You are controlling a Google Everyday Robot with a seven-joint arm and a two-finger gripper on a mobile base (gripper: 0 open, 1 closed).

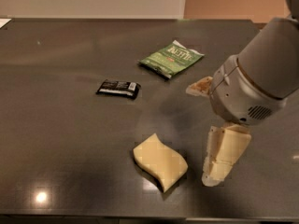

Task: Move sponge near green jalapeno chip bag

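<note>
- my gripper [214, 174] hangs low over table [56, 125], just beside sponge [160, 161], not touching; can't tell how far open; nothing held
- sponge lies flat nr front edge; well apart from green jalapeno chip bag [172, 58] at rear; I judge grasp + carry both left to do
- count: 1 sponge; 1 chip bag; 1 black wrapper [118, 88]

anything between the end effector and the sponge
No. In the camera view, the end effector sits low, right of the sponge, with only bare tabletop between them.
</note>
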